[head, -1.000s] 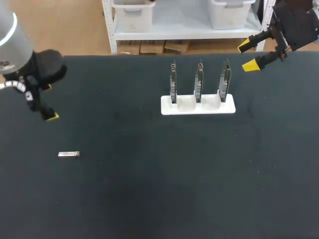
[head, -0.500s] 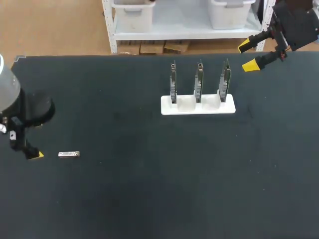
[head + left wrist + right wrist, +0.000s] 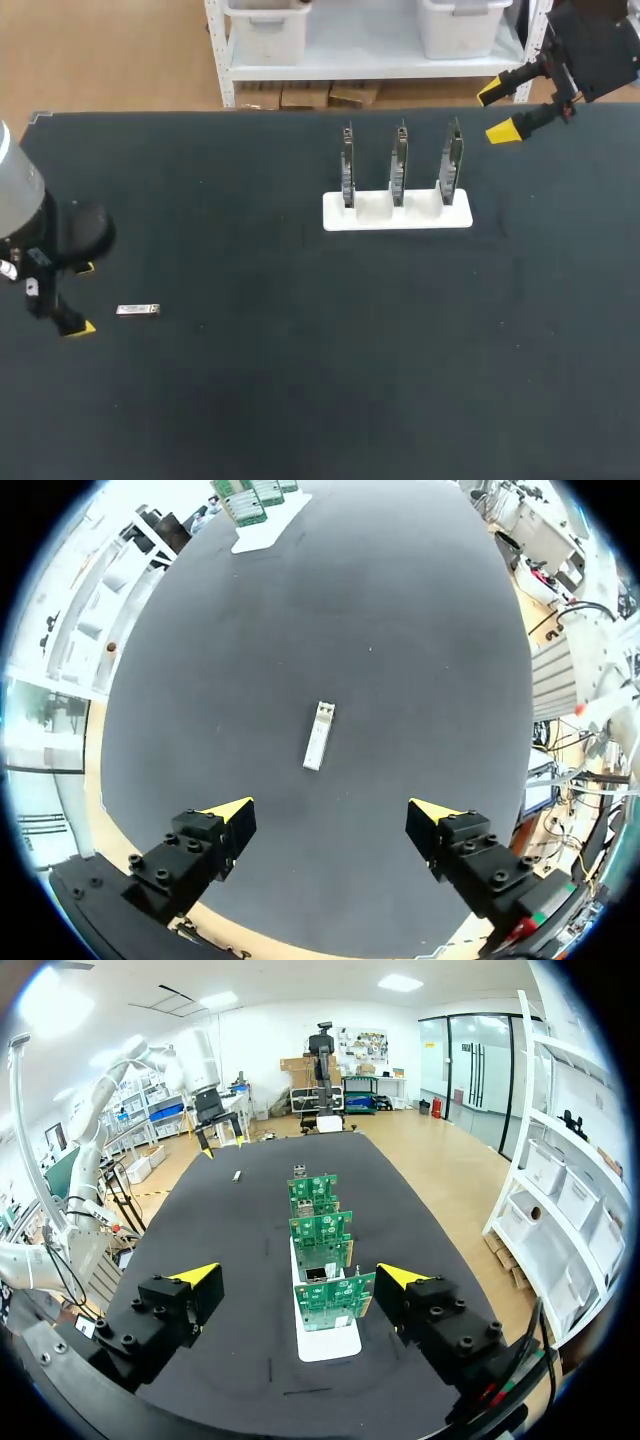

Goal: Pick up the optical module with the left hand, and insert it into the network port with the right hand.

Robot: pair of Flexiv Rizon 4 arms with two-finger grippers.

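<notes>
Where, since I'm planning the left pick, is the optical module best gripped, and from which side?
Probably across its long sides, mid-length, from above. The optical module lies flat on the table, a slim bar pointing away from the open left claw, which straddles its line.

My left gripper [image 3: 332, 808] hangs wide open over the black table [image 3: 420, 630], the small silver rectangular optical module [image 3: 318, 749] lying ahead, untouched.
</notes>
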